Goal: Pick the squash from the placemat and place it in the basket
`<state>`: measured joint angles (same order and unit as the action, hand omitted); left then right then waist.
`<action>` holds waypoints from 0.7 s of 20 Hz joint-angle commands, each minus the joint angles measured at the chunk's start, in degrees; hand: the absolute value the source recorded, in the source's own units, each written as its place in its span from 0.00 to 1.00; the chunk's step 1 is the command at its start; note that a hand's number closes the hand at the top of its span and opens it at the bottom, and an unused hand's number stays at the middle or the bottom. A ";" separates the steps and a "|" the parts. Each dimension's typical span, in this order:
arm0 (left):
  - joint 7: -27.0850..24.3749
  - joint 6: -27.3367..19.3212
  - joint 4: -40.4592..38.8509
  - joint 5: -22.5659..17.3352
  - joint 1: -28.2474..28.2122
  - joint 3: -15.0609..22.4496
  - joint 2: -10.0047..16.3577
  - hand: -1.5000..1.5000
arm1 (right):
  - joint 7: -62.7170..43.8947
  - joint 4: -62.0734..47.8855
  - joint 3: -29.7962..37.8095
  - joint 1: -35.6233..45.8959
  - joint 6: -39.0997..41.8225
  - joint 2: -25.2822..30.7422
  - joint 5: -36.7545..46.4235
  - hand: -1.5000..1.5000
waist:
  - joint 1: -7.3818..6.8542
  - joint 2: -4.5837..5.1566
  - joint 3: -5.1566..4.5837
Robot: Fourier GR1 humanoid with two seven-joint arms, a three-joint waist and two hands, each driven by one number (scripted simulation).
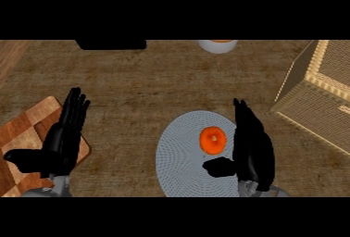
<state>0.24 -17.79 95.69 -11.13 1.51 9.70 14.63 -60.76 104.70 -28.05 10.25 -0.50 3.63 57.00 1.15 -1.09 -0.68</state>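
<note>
Head view shows you the right hand point(252, 143) with fingers straight and thumb spread, holding nothing, edge-on over the round grey placemat point(179, 162). Just left of its fingers the orange squash point(212, 139) lies on that mat; you cannot tell whether they touch. The woven basket point(311, 109) stands to the right, near the hand. At the left, the left hand point(63, 136) rests open over a wooden board point(21, 134).

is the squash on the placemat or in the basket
On the placemat: the orange squash lies on that round grey mat, beside the open right hand; the basket stands apart at the right.
</note>
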 commanded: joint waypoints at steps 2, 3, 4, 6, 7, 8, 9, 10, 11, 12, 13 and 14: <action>-1.36 0.43 0.11 0.33 -0.85 1.37 -1.29 0.50 | -19.86 8.78 -2.24 7.65 16.70 -3.48 -1.66 0.00 | -0.88 0.37 0.34; -0.89 0.71 -0.04 -0.06 -0.24 0.84 -1.01 0.50 | -22.21 9.06 -2.01 10.12 17.91 -3.50 -1.63 0.00 | -1.11 0.52 0.38; 0.28 0.23 0.32 -0.36 0.93 -0.09 -0.77 0.50 | -23.41 8.78 -2.92 9.62 19.11 -3.52 -0.75 0.00 | -0.94 0.53 0.42; 0.25 0.35 2.36 0.33 -1.10 0.56 -0.08 0.50 | -23.37 6.28 0.23 10.25 21.03 -3.55 -0.75 0.00 | -1.43 0.56 0.45; -1.78 1.40 -0.11 0.07 -0.64 0.32 -0.37 0.50 | -23.41 5.06 0.71 11.62 21.80 -3.55 -2.02 0.00 | -1.33 0.84 0.40; -1.54 1.75 -0.18 -0.91 -1.47 -0.51 -0.14 0.50 | -23.27 5.26 0.81 9.74 22.83 -3.56 -1.96 0.00 | -1.10 0.76 0.40; -1.19 0.05 1.01 0.40 -0.66 1.11 -1.85 0.50 | -24.33 4.36 -0.10 10.51 22.00 -3.56 -1.34 0.00 | -1.22 0.70 0.44; 0.05 0.02 -0.43 0.31 1.93 0.02 -1.27 0.50 | -24.23 3.06 -0.33 10.38 21.60 -3.57 -0.84 0.00 | -0.84 0.90 0.48; -1.44 0.14 0.98 1.10 -2.02 2.05 -1.99 0.50 | -24.37 3.66 1.58 10.87 22.34 -3.57 -2.13 0.00 | -1.43 0.73 0.48; -0.92 0.25 -0.74 0.42 0.21 0.31 -1.54 0.50 | -24.38 4.06 1.06 10.55 23.41 -3.57 -1.72 0.00 | -0.84 0.80 0.46; -1.61 0.96 0.66 0.52 -1.38 0.37 -0.81 0.50 | -24.39 6.55 1.45 10.18 23.41 -3.57 -1.54 0.00 | -0.97 0.63 0.50; -1.53 1.93 -0.54 -0.34 -0.49 0.52 -1.26 0.50 | -24.39 2.40 2.32 12.51 20.53 -3.58 -2.28 0.00 | -1.48 0.93 0.49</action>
<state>-0.88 -17.00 95.83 -10.91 0.95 10.28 13.47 -70.36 108.74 -26.34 19.00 14.02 1.00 55.50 0.02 -0.36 -0.23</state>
